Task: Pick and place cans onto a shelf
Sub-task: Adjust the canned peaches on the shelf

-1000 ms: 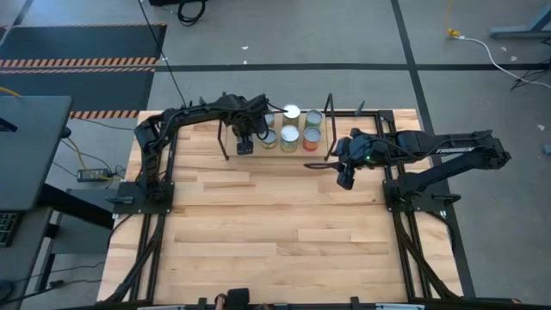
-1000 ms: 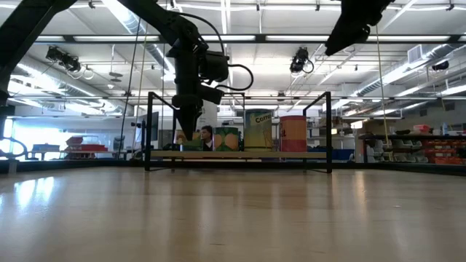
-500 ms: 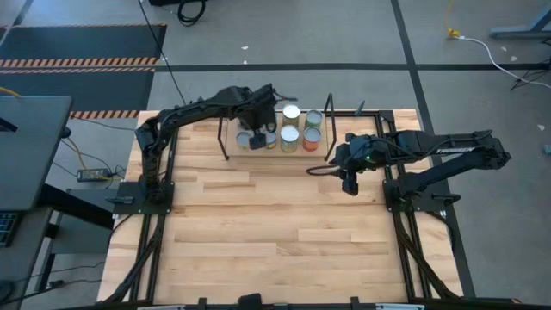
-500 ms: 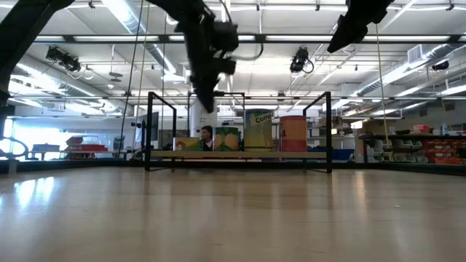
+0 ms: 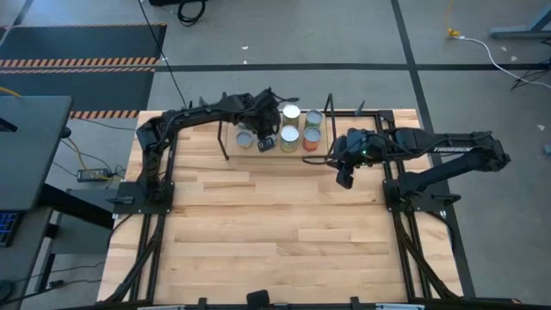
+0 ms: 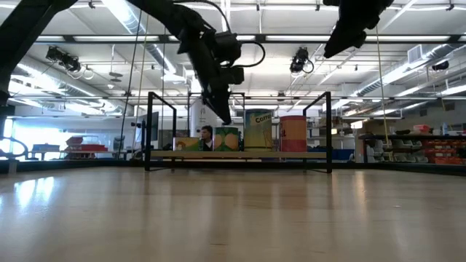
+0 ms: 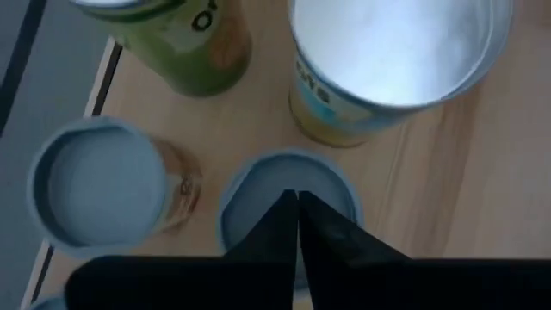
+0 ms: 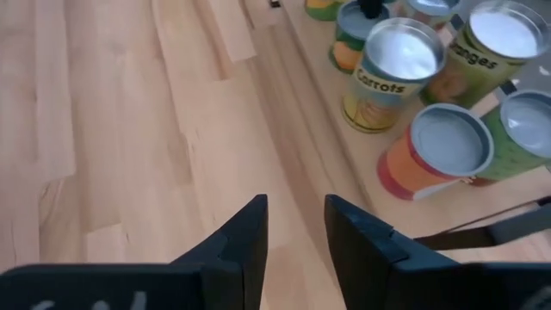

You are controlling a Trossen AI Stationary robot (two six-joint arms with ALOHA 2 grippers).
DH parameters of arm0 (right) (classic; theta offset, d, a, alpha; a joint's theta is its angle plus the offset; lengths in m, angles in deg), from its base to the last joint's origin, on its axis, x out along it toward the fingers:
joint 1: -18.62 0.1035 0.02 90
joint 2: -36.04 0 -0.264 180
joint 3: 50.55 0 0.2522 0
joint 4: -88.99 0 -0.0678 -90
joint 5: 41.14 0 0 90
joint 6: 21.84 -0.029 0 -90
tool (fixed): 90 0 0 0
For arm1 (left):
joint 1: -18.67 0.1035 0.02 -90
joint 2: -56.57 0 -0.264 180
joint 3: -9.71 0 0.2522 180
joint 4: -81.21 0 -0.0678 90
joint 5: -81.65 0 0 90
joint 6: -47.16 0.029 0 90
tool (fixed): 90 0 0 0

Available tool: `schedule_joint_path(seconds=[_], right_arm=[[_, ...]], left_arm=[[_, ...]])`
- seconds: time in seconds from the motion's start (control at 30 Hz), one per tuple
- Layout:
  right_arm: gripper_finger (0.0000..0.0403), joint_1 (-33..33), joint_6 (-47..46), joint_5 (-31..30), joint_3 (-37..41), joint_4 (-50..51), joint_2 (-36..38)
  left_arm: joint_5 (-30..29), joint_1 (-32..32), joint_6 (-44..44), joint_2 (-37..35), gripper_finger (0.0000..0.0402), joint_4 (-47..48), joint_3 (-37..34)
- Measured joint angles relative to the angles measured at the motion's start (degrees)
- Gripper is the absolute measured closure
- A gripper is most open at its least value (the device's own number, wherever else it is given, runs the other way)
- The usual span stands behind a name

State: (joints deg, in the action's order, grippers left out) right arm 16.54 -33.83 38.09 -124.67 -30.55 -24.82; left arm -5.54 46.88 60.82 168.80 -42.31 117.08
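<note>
From above I count five uncovered cans [image 5: 289,134] standing on the shelf [image 5: 225,142] at the far edge of the tabletop [image 5: 275,215]: one apart on the left arm's side, then a cluster of four beside the left claw [image 5: 266,140]. The left claw hangs over another can, between the lone one and that cluster, its fingers [image 7: 288,226] pressed together with nothing between them. Its wrist view shows what the overhead view hides: a grey lid [image 7: 288,194] directly below the fingertips, a second grey-lidded can [image 7: 96,185] just beside it, and two taller cans, one green-labelled [image 7: 185,47], one yellow-labelled [image 7: 387,65], farther out. The right claw [image 5: 344,179] hovers above bare tabletop just beside the shelf's end, fingers [image 8: 245,232] a little apart and empty; its wrist view reads a "Carrots" label [image 8: 383,90] and an orange-labelled can [image 8: 435,155]. The low view shows the shelf's black end frames [image 6: 149,131] and the left claw [image 6: 226,116] raised above the cans.
</note>
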Motion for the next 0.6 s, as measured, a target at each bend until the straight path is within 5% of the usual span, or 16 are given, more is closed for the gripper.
schedule_joint_path(seconds=[0.6], right_arm=[[0.0279,-5.13,-1.45,0.67,0.0,-2.19,0.0]], left_arm=[[-1.36,-0.24,0.48,-0.26,0.0391,1.37,-3.07]])
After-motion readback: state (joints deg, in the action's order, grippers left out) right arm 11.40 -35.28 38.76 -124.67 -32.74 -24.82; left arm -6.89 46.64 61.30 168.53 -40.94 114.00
